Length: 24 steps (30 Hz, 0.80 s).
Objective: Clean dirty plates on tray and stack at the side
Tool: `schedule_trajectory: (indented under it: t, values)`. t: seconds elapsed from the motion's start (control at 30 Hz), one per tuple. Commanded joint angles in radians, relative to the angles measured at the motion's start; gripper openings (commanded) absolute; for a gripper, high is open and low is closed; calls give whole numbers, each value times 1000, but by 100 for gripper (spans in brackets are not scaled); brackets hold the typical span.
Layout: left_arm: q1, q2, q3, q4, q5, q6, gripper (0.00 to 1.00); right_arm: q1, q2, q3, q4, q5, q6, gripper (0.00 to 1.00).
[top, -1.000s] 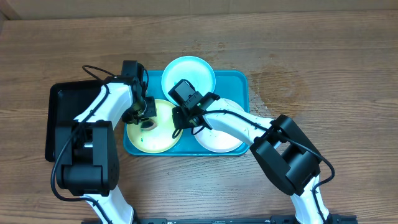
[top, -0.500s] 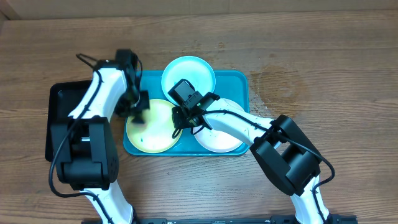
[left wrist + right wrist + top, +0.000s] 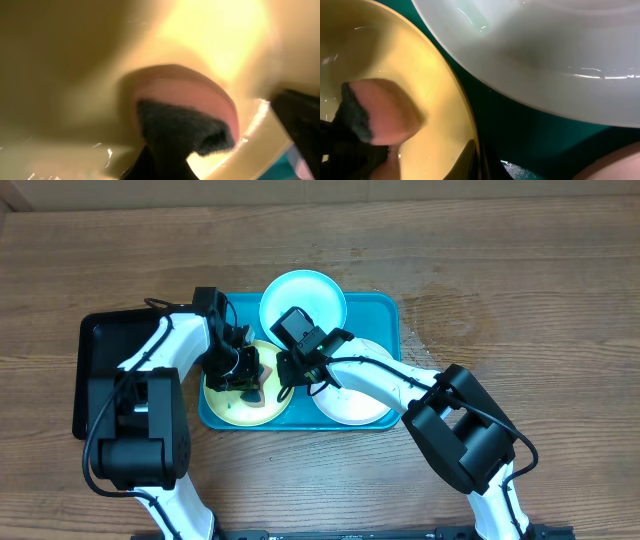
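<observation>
On the wooden table (image 3: 520,270), left gripper (image 3: 245,375) is clamping a sponge (image 3: 385,112), pink in wrist views, onto yellow-green plate (image 3: 225,408); right gripper (image 3: 290,375) shut

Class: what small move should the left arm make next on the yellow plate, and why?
Probably drag the sponge toward the teal smear near the yellow plate's robot-side edge: the left claw holds the sponge on the plate, but short of that smear.

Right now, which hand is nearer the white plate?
Right. The right hand is at the yellow-green plate's rim beside the white plate; the left hand is farther off, holding a sponge over the yellow-green plate.
</observation>
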<state>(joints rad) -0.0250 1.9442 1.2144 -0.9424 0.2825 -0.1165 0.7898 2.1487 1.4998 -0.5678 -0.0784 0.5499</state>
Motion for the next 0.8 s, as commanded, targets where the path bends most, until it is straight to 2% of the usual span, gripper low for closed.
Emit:
schedule_trajectory:
  t: [0.0,0.2,0.33,0.57,0.77]
  values:
    - [5,23,-40,-24,-343,-157,4,-11,19,0,-1,34,0,4]
    - [5,23,-39,-80,-620,-276,4,-11,19,0,0,52,0,4]
    - [5,23,-14,-85,-704,-357,4,-11,19,0,-1,55,0,4]
    - [5,-27,177,-187,-692,-359,4,-11,19,12,-2,54,-55,4]
    - [70,-159,311,-190,-552,-355,4,6,2,121,-65,64,-108,4]
